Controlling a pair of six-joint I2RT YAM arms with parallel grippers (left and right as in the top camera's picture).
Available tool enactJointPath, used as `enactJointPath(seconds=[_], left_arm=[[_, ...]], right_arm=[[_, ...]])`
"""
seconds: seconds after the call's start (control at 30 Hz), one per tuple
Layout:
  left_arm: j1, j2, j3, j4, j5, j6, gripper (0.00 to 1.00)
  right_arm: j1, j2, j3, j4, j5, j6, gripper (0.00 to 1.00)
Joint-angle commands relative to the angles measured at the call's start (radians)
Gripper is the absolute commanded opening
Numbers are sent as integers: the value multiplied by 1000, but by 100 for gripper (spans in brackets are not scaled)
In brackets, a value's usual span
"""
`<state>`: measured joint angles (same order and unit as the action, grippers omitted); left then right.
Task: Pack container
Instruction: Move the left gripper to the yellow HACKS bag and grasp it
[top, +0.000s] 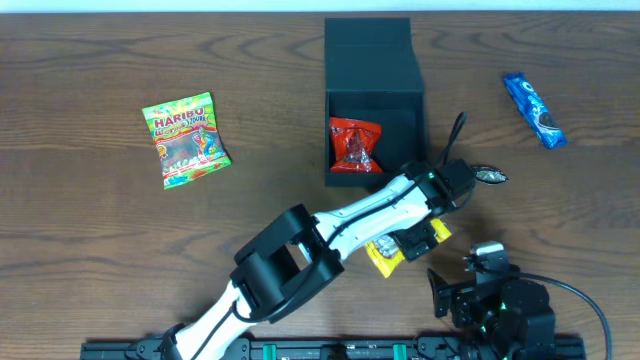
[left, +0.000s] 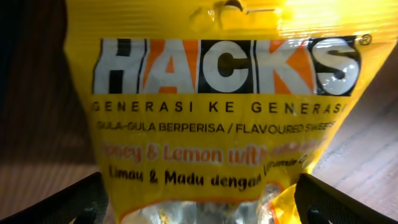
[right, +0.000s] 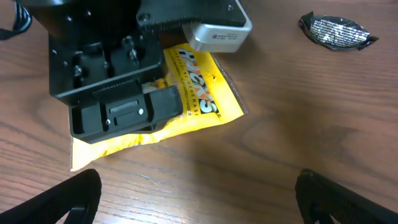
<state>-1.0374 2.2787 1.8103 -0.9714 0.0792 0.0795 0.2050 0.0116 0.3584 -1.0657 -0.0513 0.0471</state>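
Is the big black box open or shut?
Open. The container has its lid flipped back, and a red packet shows inside.

Haribo bag (top: 186, 140) sits left on the wooden worktop (top: 80, 220), Oreo pack (top: 534, 110) far right, yellow Hacks bag (left: 217, 93) and silver wrapper (right: 336, 31) up front.

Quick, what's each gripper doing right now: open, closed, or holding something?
Left gripper: open, jaws either side of the yellow Hacks sweets packet, not clamped on it.
Right gripper: open, holding nothing.

Probably a robotics lab: the left arm (top: 290, 250) and right arm (top: 500, 305) are standing at a wood-grain table (top: 80, 230), near the container (top: 370, 55).
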Motion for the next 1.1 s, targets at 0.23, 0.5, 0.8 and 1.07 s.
enactJointPath(seconds=[0.23,0.5,0.8,1.07], left_arm=[[5,10,-11,0,20,10,87],[5,10,-11,0,19,2,64],[5,10,-11,0,18,-6,44],[5,10,0,-39,16,-43,25]], right_arm=[[-8,-6,-2,-7,2,-11,99],[-8,-6,-2,-7,2,-11,99],[-8,-6,-2,-7,2,-11,99],[-8,-6,-2,-7,2,-11,99]])
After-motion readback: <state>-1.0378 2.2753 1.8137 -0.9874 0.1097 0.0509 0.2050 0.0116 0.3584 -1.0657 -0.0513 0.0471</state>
